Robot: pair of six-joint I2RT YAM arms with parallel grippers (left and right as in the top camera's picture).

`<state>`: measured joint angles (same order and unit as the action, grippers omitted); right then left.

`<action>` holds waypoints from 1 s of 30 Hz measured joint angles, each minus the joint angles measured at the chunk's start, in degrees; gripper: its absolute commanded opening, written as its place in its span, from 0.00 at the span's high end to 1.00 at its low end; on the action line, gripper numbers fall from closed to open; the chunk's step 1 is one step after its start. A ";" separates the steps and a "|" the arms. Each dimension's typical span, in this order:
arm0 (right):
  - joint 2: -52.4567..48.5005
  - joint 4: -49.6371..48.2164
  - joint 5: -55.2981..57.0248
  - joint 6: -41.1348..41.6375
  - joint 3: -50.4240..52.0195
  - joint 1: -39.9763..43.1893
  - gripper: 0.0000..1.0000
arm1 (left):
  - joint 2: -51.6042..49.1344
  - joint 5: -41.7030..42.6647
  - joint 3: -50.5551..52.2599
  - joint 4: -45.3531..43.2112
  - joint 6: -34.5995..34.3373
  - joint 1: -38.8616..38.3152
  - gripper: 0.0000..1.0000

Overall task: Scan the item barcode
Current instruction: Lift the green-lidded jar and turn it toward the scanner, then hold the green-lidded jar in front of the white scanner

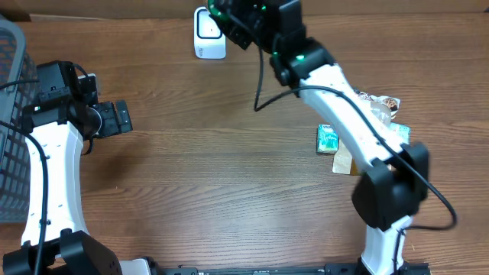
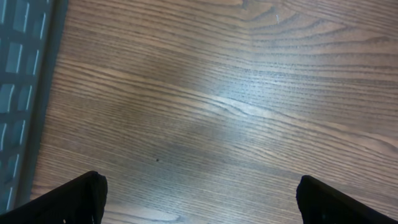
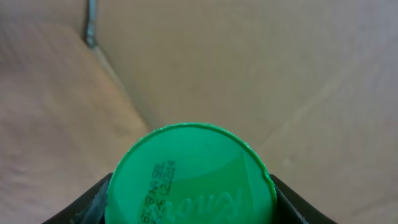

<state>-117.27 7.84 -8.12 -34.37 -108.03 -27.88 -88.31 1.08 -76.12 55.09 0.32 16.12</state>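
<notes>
Your right gripper (image 1: 231, 17) is up at the far edge of the table (image 1: 229, 176), closed part-way around the green-capped container (image 3: 193, 177). The right wrist view shows the cap wedged between both fingers, so it's held, not loose.

Key relation: the white scanner box (image 1: 208, 34) sits just beside that gripper, on its left and slightly nearer you, with the container close to it or partly over it. I can't tell from overhead whether they touch.

The container's long axis runs straight along the wrist camera's line of sight, so you're looking at the cap face-on. Only a printed date code and the embossed name "Knorr" show on the cap and no barcode is visible in any view. My guess is it's on the side wall or the base. That would mean the next move turns on rolling or tilting the wrist so that face points at the scanner window, not on travelling further.

The right arm is clearly the nearer one. Your left gripper (image 1: 124, 118) hangs wide open and empty over bare wood on the left, near the basket (image 1: 11, 114) and well apart from the scanner.

The teal box (image 1: 328, 138) and packets (image 1: 382, 107) lie on the right side, partly under the right arm.
</notes>
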 measured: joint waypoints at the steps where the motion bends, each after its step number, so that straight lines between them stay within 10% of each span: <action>1: -1.20 -1.66 0.33 -1.79 0.00 -0.02 0.73 | 0.00 0.00 0.00 0.00 0.00 0.00 0.00; 30: -22.21 -23.21 9.64 -53.86 0.17 0.09 0.73 | 0.00 0.02 0.00 0.02 0.00 0.00 0.00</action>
<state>-139.48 -15.38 1.52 -88.23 -107.85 -27.79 -88.31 1.10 -76.12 55.11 0.32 16.12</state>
